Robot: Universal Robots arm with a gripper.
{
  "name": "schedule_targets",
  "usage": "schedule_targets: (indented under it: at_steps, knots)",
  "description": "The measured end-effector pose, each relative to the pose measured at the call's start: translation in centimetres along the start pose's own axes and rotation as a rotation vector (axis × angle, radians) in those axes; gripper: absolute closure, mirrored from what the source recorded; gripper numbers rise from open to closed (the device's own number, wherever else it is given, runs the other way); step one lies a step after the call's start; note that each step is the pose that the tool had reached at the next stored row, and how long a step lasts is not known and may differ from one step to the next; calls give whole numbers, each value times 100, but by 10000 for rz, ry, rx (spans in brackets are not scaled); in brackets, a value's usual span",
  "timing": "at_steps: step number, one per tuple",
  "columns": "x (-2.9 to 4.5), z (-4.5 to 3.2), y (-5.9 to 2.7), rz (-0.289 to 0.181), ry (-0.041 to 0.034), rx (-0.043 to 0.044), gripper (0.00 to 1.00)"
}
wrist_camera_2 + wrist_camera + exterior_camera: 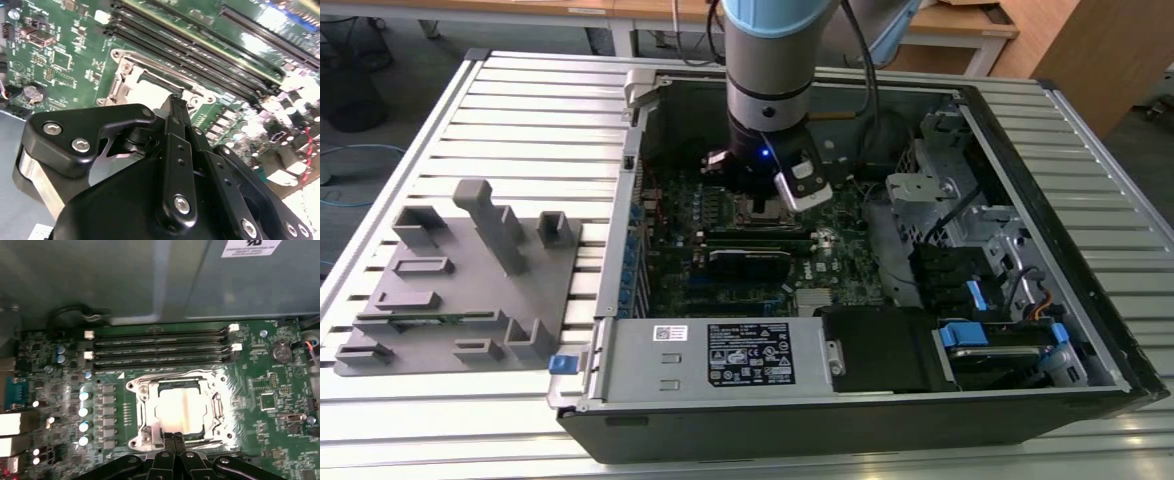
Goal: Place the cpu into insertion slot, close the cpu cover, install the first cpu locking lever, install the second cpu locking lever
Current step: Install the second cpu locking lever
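In the first wrist view the cpu [180,410] lies flat in the insertion slot [170,375] on the green board, its metal top glaring pale. The silvery cpu cover [212,406] lies down around it as a frame. My gripper [173,438] hangs at the socket's edge, fingers pressed together, with nothing seen between them. The second wrist view shows the gripper [172,100] tip just over the cpu [150,92] and cpu cover [122,75]. In the exterior view the gripper [767,203] reaches down into the open computer case over the socket, hiding part of it.
Long black memory slots [160,347] run beside the socket. A labelled power supply box [747,355] sits at the case's near side, with drive cages [947,200] at the exterior view's right. A grey fixture block [454,290] rests on the slatted table at the left.
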State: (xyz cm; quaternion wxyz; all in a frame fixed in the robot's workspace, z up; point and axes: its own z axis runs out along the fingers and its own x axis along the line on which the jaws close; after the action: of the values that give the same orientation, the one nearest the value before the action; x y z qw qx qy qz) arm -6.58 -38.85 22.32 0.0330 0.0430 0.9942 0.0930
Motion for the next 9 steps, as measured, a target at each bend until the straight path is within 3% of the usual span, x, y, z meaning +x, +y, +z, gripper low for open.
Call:
schedule_targets:
  at_steps: [6, 9]
  knots:
    - [-40, 37, 142, -9, -11, 125, 89]
    - [-51, 53, 203, -21, -23, 292, 89]
